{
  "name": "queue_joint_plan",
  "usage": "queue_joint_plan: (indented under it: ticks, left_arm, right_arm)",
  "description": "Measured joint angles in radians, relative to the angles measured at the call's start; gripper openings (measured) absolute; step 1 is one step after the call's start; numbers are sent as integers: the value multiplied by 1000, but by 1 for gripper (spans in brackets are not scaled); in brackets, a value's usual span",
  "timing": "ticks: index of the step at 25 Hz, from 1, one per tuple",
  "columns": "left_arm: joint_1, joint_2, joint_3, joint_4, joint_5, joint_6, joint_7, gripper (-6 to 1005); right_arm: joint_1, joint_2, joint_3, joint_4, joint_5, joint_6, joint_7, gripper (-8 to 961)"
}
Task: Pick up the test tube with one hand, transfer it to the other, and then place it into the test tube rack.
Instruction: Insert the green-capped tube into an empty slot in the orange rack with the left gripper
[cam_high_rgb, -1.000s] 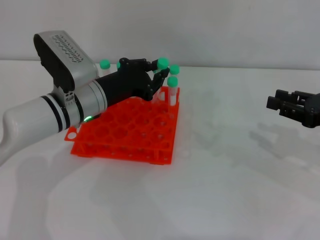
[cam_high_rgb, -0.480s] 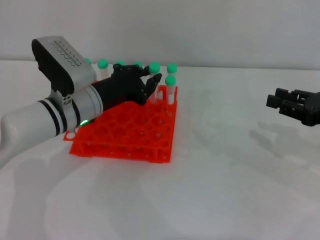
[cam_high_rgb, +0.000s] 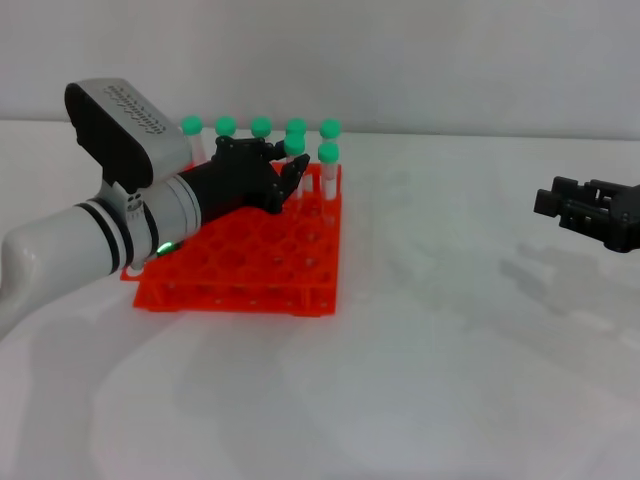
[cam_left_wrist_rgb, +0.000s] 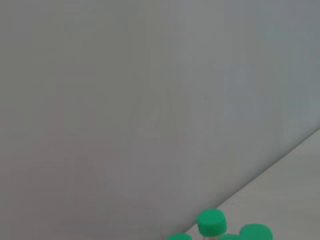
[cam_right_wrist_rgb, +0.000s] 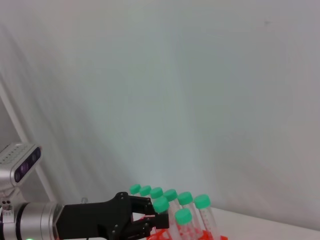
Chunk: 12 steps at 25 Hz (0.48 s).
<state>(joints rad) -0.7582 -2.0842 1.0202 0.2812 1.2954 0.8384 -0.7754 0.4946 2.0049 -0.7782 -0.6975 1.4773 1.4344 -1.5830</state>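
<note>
The bright orange-red plastic test tube rack (cam_high_rgb: 235, 270), a two-tier grid of round holes, sits on the white table (cam_high_rgb: 420, 380) on the left side of the head view. A row of clear plastic tubes with round green caps (cam_high_rgb: 260, 126) stands upright along the rack's far edge, and one more green-capped tube (cam_high_rgb: 327, 170) stands in the near-right corner of that back area, just in front of the row.

The left gripper (cam_high_rgb: 285, 172), a black fingered hand on a thick silver-grey cylindrical arm (cam_high_rgb: 90, 235) with black bands and a small green glowing ring (cam_high_rgb: 161, 247), reaches over the rack from the left. Its fingers (cam_high_rgb: 292, 170) are curled around the slim clear test tube with the green cap (cam_high_rgb: 295, 146), which stands upright at the rack's back rows, its cap just above the fingertips and just beside the neighbouring tubes. From the right wrist view the same hand (cam_right_wrist_rgb: 150, 217) shows its black fingers closed about that tube (cam_right_wrist_rgb: 160, 204), with the other capped tubes clustered right next to it. Whether the tube's lower end already sits in a hole cannot be told, as the hand hides it.

The right gripper (cam_high_rgb: 560, 210), black and two-fingered, hangs above the table at the far right of the head view, well apart from the rack, holding nothing; its fingers appear parted
</note>
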Motion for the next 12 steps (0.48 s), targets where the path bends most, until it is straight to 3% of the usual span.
queue_joint_plan:
  ticks: [12]
  left_arm:
    - [8,-3,-3,-1,-4,-2,-2,358]
  right_arm:
    - [0,-2,1,2,0,-5,0,414]
